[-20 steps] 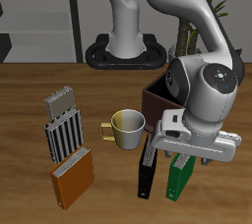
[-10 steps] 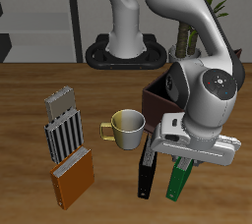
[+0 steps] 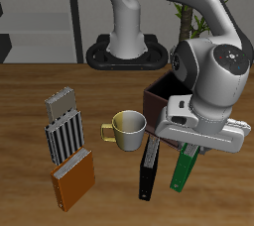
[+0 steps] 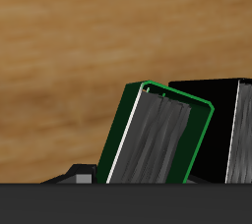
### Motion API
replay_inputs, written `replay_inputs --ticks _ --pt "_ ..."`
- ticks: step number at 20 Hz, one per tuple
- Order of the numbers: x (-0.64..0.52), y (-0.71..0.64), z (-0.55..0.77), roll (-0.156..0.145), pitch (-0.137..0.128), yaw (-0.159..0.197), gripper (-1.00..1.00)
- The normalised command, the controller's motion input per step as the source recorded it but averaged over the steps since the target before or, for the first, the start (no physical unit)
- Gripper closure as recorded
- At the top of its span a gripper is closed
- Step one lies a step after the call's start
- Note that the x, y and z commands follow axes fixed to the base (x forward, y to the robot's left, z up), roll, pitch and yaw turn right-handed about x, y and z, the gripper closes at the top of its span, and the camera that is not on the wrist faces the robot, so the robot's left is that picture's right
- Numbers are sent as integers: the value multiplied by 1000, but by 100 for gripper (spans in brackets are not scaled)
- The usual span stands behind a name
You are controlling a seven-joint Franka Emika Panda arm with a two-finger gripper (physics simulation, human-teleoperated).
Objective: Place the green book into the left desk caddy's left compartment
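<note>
Exterior view: two-finger gripper point(image 3: 189, 149) clenched on thin green book point(image 3: 185, 169), tilted, beside upright thin black book point(image 3: 149, 167), in front of long dark brown left desk caddy point(image 3: 157, 98); cream ceramic mug point(image 3: 126, 129) nearby.

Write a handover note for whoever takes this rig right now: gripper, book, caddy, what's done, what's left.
Gripper: shut on the thin green book, which hangs tilted, its lower end near the wooden table.
The black book lies beside it, next to the cream mug.
The dark brown left desk caddy sits behind the arm, mostly hidden.
Done: book grasped.
Left: carry it to the caddy's left compartment and release.
</note>
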Motion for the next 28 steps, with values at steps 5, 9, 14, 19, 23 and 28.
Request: replay_inputs --ticks 5,9,14,19,23,28 --pt "-346 34 783 1 -103 -12 100" --pt "-409 -74 756 -22 -83 -32 100" --pt "-274 -59 475 1 -49 -5 100" --pt "-505 -48 564 -4 -77 20 100" --pt "-592 -44 471 13 -50 -10 100" --pt "-631 -71 355 -16 -15 -28 100"
